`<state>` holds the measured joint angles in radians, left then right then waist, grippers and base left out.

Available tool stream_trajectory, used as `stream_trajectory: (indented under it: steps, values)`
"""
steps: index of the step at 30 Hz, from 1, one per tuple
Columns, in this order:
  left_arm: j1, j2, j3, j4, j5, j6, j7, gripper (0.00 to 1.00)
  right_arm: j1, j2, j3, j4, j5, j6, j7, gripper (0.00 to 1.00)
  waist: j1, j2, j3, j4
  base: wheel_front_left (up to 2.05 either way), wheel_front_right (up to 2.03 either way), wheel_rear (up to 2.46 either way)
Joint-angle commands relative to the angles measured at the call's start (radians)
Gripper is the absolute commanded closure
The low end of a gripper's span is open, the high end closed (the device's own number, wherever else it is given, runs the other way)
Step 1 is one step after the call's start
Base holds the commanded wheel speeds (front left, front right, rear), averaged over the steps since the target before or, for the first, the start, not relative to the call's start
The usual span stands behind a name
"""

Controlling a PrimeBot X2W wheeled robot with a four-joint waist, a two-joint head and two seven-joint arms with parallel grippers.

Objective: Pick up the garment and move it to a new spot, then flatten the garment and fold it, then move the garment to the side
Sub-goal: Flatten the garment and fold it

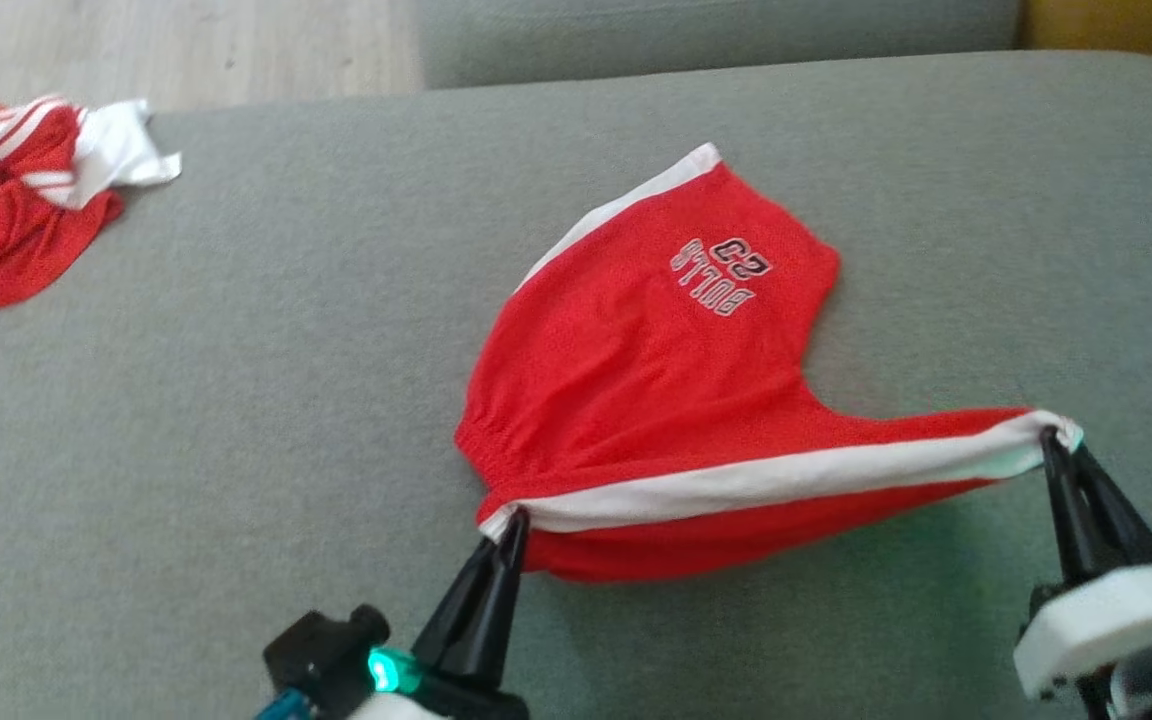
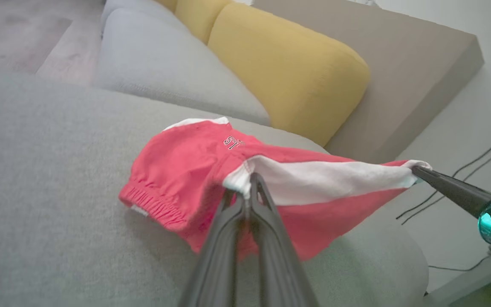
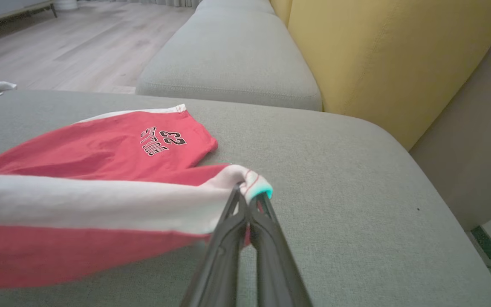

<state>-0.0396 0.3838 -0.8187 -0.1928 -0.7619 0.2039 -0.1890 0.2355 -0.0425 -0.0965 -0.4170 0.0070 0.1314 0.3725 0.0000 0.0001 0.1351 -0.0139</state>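
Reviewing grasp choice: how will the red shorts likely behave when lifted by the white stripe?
Probably floppy: the red shorts drape onto the grey cushion beyond the white stripe stretched between left gripper and right gripper. Likely light, since fingertip pinches alone hold that edge up. The thin fabric might slip from such small grips.

A big grey seat [image 1: 236, 400] was soft and wide. Near its far left corner lay a crumpled red and white cloth [image 1: 6, 190]. Past the far edge stood a second grey seat [image 1: 716, 35], with a yellow cushion [image 3: 382, 55] beside it. The wood floor [image 1: 166, 50] was pale. Black wires [image 2: 454, 187] trailed beyond the big seat's corner.
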Motion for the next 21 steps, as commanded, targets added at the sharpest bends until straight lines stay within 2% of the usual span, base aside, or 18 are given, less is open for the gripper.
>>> stream_trajectory:
  steps: [1,7,15,21]
  values:
    - [-0.051,-0.01,0.032,-0.019,-0.01,0.004,-0.005,1.0,-0.073,-0.02,0.018,-0.03,-0.009,-0.001,0.009,1.0,0.0,-0.0001,0.032,0.032,0.0,0.0,0.0]
    - [-0.152,-0.113,0.05,0.107,-0.06,0.006,0.032,1.0,-0.317,-0.116,0.031,0.104,0.004,-0.001,0.098,1.0,0.0,-0.0001,0.116,0.093,0.0,0.0,0.0]
    - [-0.313,-0.227,0.117,0.282,-0.134,0.013,0.07,1.0,-0.714,-0.234,0.16,0.432,0.06,-0.001,0.195,1.0,0.0,-0.0001,0.212,0.155,0.0,0.0,0.0]
    - [-0.407,-0.277,0.136,0.375,-0.151,0.003,0.068,1.0,-0.903,-0.255,0.236,0.651,0.111,-0.001,0.177,1.0,0.0,-0.0001,0.244,0.192,0.0,0.0,0.0]
